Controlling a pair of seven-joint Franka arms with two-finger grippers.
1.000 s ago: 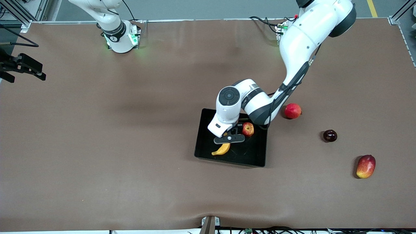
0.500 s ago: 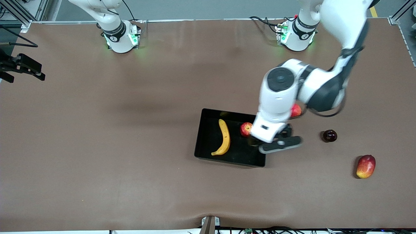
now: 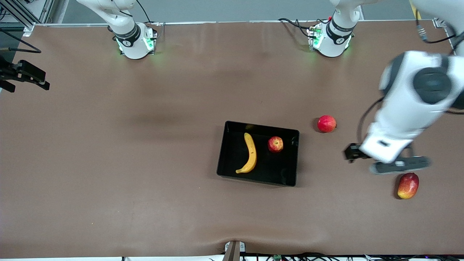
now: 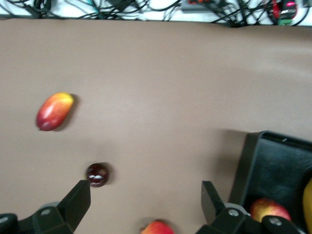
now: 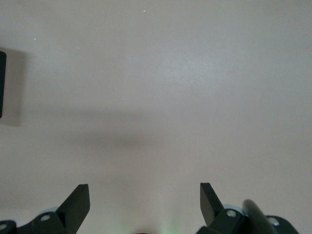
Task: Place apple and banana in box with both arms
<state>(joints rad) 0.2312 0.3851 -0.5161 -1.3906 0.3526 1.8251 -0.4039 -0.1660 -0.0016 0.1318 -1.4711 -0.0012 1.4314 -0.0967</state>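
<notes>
In the front view, the black box (image 3: 294,159) sits near the middle of the table (image 3: 145,163). The banana (image 3: 250,153) lies inside it, toward the right arm's end. The apple (image 3: 275,144) sits inside it too, just beside the banana, toward the left arm's end. They do not touch. A pink-red round fruit (image 3: 326,123) lies on the table near the box, toward the left arm's end. A mango (image 3: 408,185) lies nearer the camera, close to that end of the table. The left gripper (image 3: 389,161) hangs in the air over the table, near the mango and well apart from the box. The right gripper (image 3: 27,74) is at the edge of the table at the right arm's end, and that arm waits.

In the left wrist view, the left gripper (image 4: 146,202) has its fingers (image 4: 78,202) spread wide and holds nothing. Under it are the mango (image 4: 53,111), a small dark round fruit (image 4: 97,174), the box (image 4: 278,165) and the apple (image 4: 269,209).

In the right wrist view, the right gripper (image 5: 145,202) also has its fingers (image 5: 78,202) spread wide, with only bare table under it.
</notes>
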